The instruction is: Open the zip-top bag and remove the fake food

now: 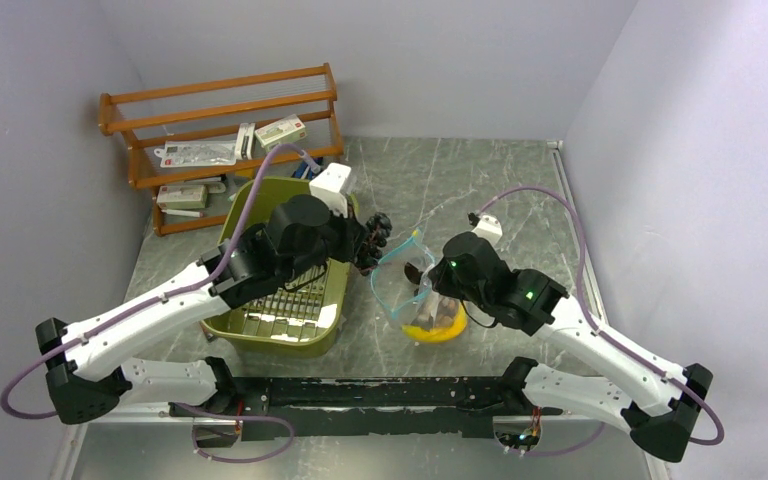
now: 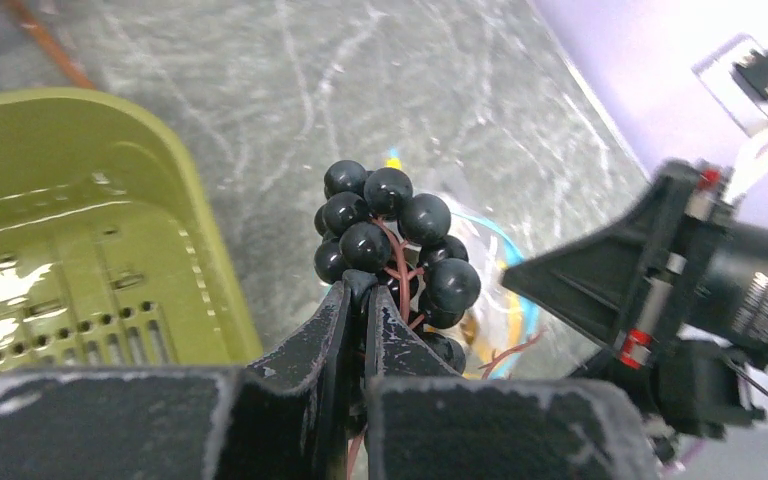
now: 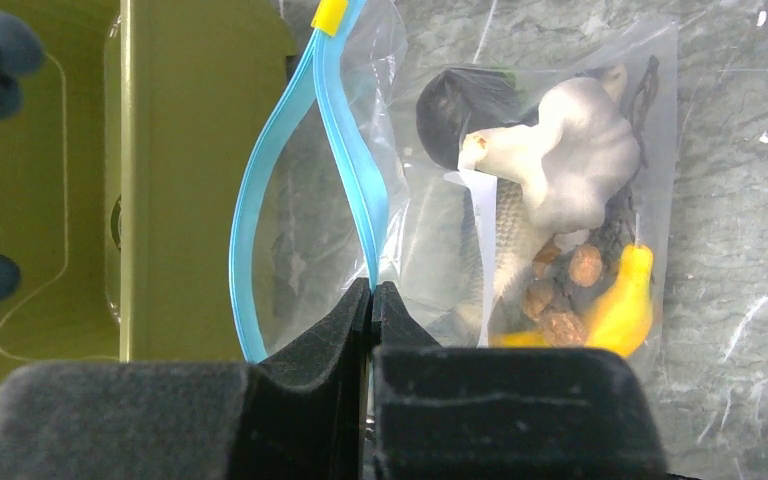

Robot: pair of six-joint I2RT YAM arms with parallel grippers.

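Observation:
The clear zip-top bag is held up by my right gripper with its blue zip mouth spread open. My right gripper is shut on one side of the zip strip. Inside the bag are a white mushroom, a grey fish, brown pieces and a yellow banana. My left gripper is shut on the stem of the dark purple grapes, holding them above the table between the bag's mouth and the green basket. The grapes also show in the top view.
A green plastic basket stands left of the bag, under my left arm. A wooden rack with flat white packets stands at the back left. Grey walls close in the left, back and right sides.

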